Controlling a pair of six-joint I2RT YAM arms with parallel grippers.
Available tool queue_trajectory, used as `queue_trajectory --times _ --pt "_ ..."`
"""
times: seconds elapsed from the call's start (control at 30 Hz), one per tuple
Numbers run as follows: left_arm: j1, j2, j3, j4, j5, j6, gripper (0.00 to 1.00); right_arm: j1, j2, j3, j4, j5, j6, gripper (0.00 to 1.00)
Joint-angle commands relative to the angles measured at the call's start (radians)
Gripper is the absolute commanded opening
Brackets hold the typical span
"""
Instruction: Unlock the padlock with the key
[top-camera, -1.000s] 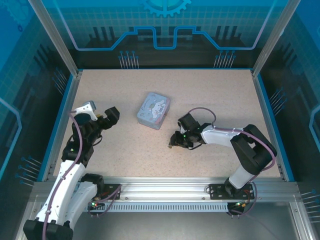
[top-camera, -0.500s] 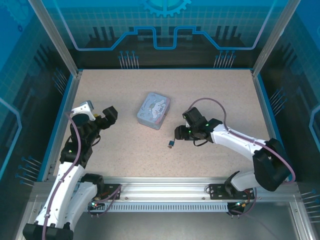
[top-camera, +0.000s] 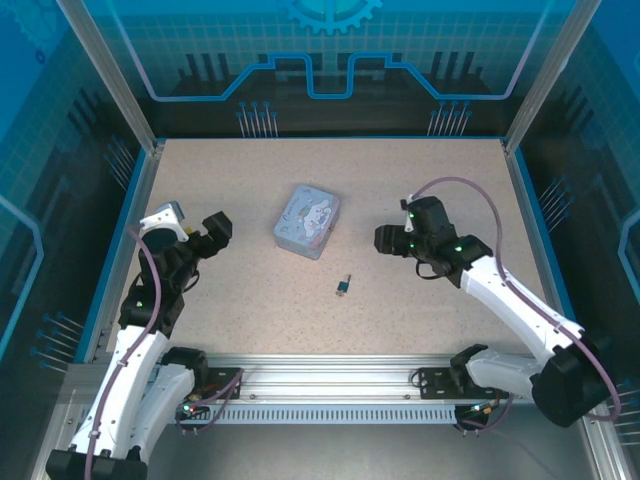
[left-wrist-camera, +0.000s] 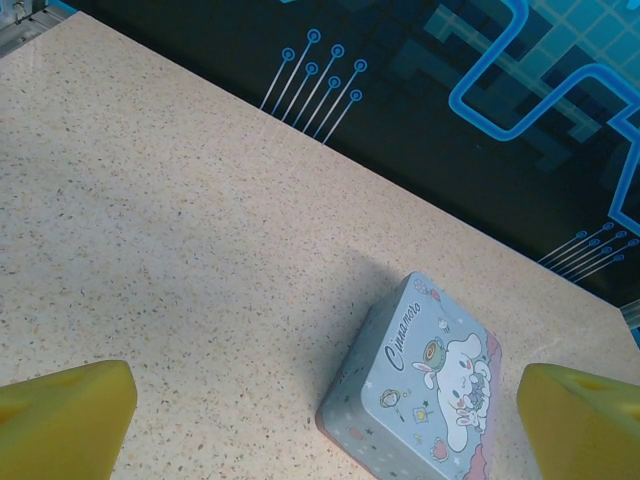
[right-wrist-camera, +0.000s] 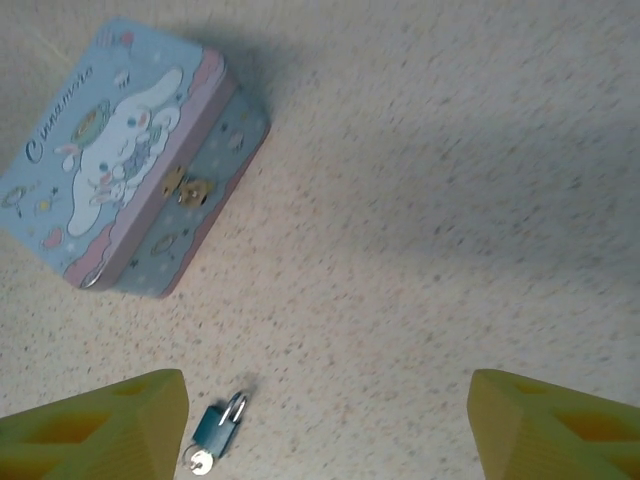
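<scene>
The padlock is seen on the table, nearer than the tin, with the key at its end. The jaws of the left gripper and right gripper are spread apart.

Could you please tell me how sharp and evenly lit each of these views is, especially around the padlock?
Top external view: evenly lit and sharp, but the padlock is a tiny speck with little detail. Left wrist view: crisp, with the tin casting a soft shadow toward its upper left. Right wrist view: slightly blurred, with a broad soft shadow band across the table; the padlock is recognisable near the bottom edge.
</scene>
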Motion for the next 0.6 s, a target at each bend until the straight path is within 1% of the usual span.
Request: queue_trajectory --times 0.0,0.13,0.23,0.33,0.43,0.53,0.57 --pt "0.007 -0.008 0.043 -0.001 -0.032 0.017 0.99 -0.072 -0.068 -0.058 0.011 0.008 -0.054 0.79" --pt "0.007 -0.006 0.042 -0.008 -0.048 0.026 0.99 -0.186 -0.136 -0.109 0.050 -0.004 -0.088 0.89" --pt "0.008 -0.005 0.035 -0.006 -0.055 0.024 0.99 -0.265 -0.178 -0.152 0.119 0.004 -0.109 0.99" --pt "0.007 -0.001 0.034 -0.007 -0.058 0.022 0.99 -0.324 -0.204 -0.212 0.235 0.022 -0.134 1.00" --pt "0.007 0.002 0.030 -0.009 -0.062 0.023 0.99 -0.378 -0.200 -0.290 0.387 0.049 -0.167 1.00" --pt "0.009 0.010 0.030 -0.012 -0.065 0.035 0.99 -0.419 -0.146 -0.363 0.562 0.054 -0.254 1.00" --pt "0.008 0.016 0.027 -0.011 -0.068 0.040 0.99 -0.425 -0.118 -0.377 0.604 0.079 -0.279 1.00"
